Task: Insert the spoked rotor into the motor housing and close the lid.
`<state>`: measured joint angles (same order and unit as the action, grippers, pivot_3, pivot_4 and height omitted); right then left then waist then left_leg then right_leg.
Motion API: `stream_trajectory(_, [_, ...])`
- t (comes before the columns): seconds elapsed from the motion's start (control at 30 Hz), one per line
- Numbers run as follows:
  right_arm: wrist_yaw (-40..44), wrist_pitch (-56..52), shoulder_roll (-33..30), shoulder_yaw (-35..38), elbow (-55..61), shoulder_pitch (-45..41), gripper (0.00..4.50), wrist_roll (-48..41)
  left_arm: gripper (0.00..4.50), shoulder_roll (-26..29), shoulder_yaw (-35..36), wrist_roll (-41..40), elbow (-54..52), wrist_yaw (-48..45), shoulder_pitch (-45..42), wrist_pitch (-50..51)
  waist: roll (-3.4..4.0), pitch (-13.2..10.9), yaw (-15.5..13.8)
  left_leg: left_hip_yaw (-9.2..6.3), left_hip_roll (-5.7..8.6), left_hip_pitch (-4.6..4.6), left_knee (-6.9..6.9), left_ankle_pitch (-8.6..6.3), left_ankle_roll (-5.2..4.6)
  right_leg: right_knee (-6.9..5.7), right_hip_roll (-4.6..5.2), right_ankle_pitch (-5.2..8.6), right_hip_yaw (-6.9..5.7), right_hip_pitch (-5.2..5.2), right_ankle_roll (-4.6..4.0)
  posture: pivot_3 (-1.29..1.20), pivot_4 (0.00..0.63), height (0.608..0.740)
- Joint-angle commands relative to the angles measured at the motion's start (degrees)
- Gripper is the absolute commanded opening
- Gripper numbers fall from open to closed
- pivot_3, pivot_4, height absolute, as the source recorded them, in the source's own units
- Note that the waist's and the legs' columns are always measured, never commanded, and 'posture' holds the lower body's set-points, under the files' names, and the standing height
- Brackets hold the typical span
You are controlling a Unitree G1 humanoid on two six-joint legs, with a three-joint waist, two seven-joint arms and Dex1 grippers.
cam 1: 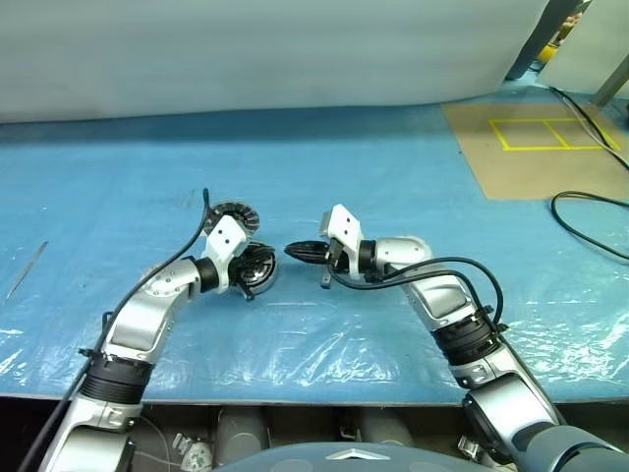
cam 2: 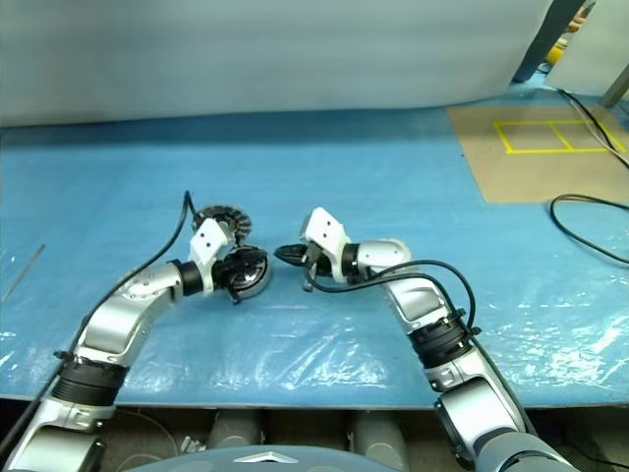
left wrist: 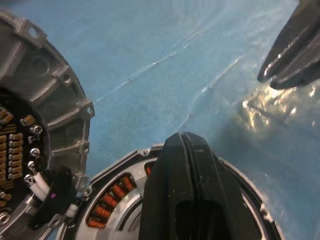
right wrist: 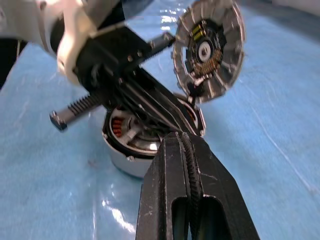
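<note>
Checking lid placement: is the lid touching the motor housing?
Cannot tell. In the right wrist view the lid stands tilted behind the motor housing, and the left gripper hides where they would meet.

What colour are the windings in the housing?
Copper-orange windings inside the silver housing; clearest in the left wrist view.

A blue plastic-covered table is seen, crossed by pale glare near its front edge. At its far right corner a tan board is marked with yellow lines. The motor housing is silver-grey, ringed with copper-orange windings. The lid is shown with a grey ribbed rim and a dark inner face dotted with yellow-green. Black fingers are carried by the left gripper and right gripper, on white and silver arms
</note>
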<state>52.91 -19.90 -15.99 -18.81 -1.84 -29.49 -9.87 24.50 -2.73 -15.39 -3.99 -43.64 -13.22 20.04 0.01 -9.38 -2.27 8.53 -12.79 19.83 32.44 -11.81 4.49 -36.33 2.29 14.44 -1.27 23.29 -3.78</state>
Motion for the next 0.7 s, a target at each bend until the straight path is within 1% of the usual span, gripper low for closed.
stream_trajectory(0.03, [0.3,-0.9,1.1,0.5,2.0,-0.9,0.0,-2.0,0.02,-0.5,5.1,-4.2,-2.8,-0.8,1.4,-5.1,-0.04,0.0,-0.1,-0.01,-0.01,0.06,0.0,0.0,0.0,0.0,0.0,0.0,-0.01,0.02,0.0,0.0,0.15,0.74])
stream_trajectory(0.13, [-0.3,-1.0,1.9,-0.9,0.6,-1.6,0.0,-0.4,0.02,0.3,6.8,-5.9,-5.0,-1.5,5.0,-5.9,-0.04,0.0,-0.1,-0.03,0.0,0.11,-0.04,0.0,0.0,0.09,-0.01,-0.1,-0.03,0.05,0.17,0.0,0.15,0.74])
stream_trajectory(0.3, [-2.1,0.0,2.5,-4.8,-6.0,-4.9,0.0,5.5,0.02,3.5,8.4,-6.0,-8.0,-3.2,12.1,-6.9,-0.04,0.0,0.0,-0.03,-0.04,0.13,-0.25,0.0,0.0,0.44,-0.06,-0.14,-0.09,0.03,0.22,0.0,0.15,0.74])
stream_trajectory(0.5, [-2.4,0.0,5.7,-6.9,-11.5,-8.3,0.0,7.8,0.02,4.7,10.8,-6.5,-9.5,-2.7,16.9,-8.7,-0.03,0.0,0.0,-0.03,-0.04,0.16,-0.3,0.0,0.01,0.55,-0.05,-0.15,-0.12,0.03,0.24,0.0,0.15,0.74])
stream_trajectory(0.7, [-1.5,2.5,8.7,-7.2,-12.6,-10.0,0.0,7.9,0.02,4.8,11.0,-5.9,-10.2,-2.0,20.2,-9.7,-0.03,0.0,0.0,-0.02,-0.06,0.15,-0.29,0.0,0.0,0.54,-0.06,-0.14,-0.12,0.01,0.22,0.0,0.15,0.74])
